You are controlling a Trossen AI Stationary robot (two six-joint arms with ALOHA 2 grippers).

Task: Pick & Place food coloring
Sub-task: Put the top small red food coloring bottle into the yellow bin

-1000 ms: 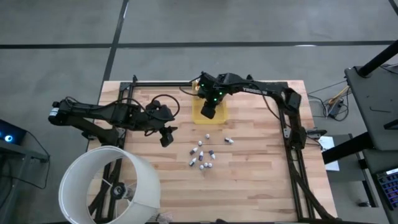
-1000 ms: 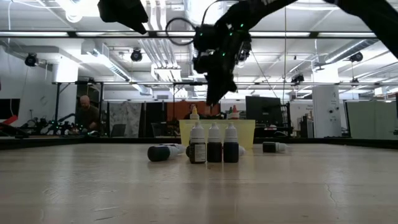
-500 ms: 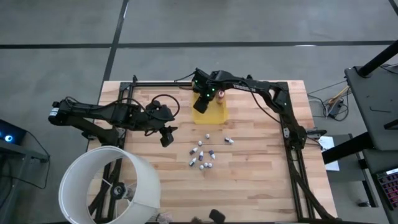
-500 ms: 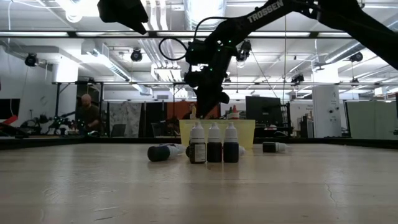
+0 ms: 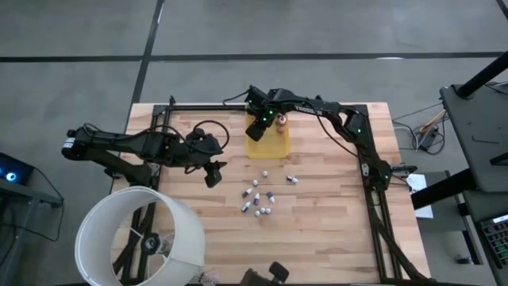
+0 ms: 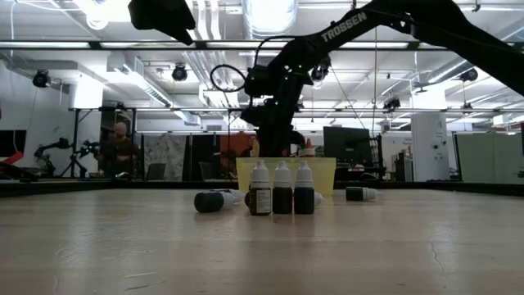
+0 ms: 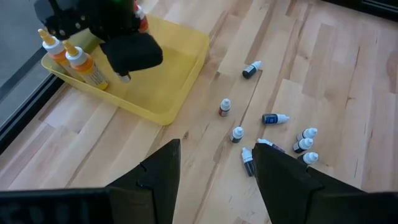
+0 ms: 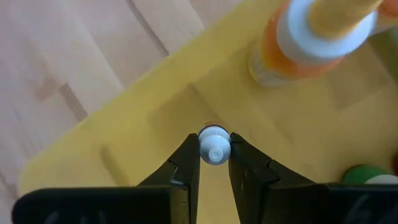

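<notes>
over the yellow tray (image 5: 274, 146) at the tabletop's far edge, the right end effector (image 8: 214, 163) pinches a white-capped bottle (image 8: 214, 145). placing is in hand; next, lower and release. other bottles (image 5: 258, 199) lie mid-tabletop; the left end effector (image 5: 213, 176) waits spread, empty.

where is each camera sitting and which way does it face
High: above, facing straight down on the wooden table; both dark arms show.
Low: at tabletop height, facing level across to the translucent yellow rectangular tray; the right arm shows.
Left wrist: on the left arm, facing the scattered tiny bottles; the open left hand shows.
Right wrist: over the tray, right hand shut on a white-capped bottle.
All four share the tray.
</notes>
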